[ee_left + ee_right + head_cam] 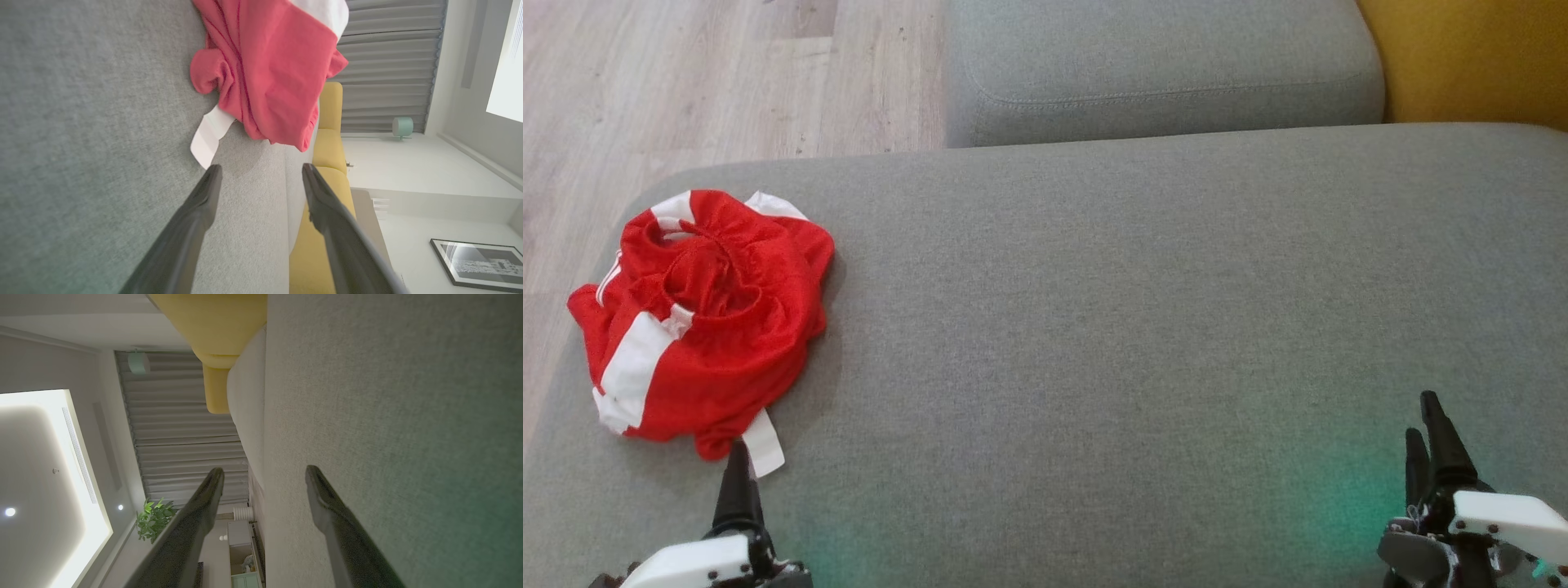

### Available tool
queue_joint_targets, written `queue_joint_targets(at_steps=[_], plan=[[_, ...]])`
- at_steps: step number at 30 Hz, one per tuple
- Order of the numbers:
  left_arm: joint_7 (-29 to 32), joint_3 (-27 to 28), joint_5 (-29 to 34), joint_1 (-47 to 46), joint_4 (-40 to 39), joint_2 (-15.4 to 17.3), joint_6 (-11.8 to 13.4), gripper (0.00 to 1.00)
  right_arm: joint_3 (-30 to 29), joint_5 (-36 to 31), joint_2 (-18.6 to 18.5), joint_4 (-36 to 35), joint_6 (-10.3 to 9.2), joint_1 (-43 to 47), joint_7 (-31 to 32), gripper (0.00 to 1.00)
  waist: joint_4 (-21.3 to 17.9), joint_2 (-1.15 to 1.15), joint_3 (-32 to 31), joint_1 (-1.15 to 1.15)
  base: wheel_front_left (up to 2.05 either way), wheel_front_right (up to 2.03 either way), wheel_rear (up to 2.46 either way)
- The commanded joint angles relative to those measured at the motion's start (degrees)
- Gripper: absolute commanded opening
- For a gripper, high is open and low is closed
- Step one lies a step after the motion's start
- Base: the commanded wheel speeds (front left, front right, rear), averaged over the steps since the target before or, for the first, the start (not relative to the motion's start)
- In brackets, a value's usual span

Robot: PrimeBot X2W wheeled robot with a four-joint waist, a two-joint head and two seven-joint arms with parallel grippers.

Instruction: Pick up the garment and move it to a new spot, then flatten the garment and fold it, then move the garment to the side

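Observation:
The garment (711,318) is a crumpled red piece with white stripes, lying in a heap at the left end of the grey seat cushion (1135,310). A white strip of it trails toward me. My left gripper (738,457) sits just below that strip, a short way from the heap. In the left wrist view the garment (269,69) lies ahead of the left gripper (261,166), whose fingers stand open and empty. My right gripper (1421,415) is far off at the lower right over bare cushion. In its own view the right gripper (264,469) is open and holds nothing.
A second grey cushion (1160,65) lies behind the seat. A yellow cushion (1470,57) is at the back right. Wooden floor (686,82) runs past the seat's left edge, close to the garment.

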Motion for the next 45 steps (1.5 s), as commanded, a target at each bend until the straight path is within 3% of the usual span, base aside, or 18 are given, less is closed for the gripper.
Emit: queue_joint_targets(at_steps=[1,20,45], plan=[[-0.6,-0.4,1.8,-1.9,-2.1,0.2,-0.1,1.0,0.4,-1.8,-0.2,-2.2,0.04,-1.6,-0.8,1.0,0.0,0.0,-0.2,0.0,0.0,0.0,0.0],[-3.8,-3.6,17.8,-0.7,-5.9,0.3,2.6,1.0,3.3,-19.8,-0.2,-4.4,0.11,0.2,-4.0,1.0,0.5,0.0,-2.0,0.0,0.0,0.0,0.0],[-7.9,-8.5,36.0,0.7,-6.2,0.4,4.7,1.0,7.6,-37.7,-0.3,-5.5,0.2,1.8,-8.0,1.0,0.8,0.0,-4.4,0.0,0.0,0.0,0.0]])
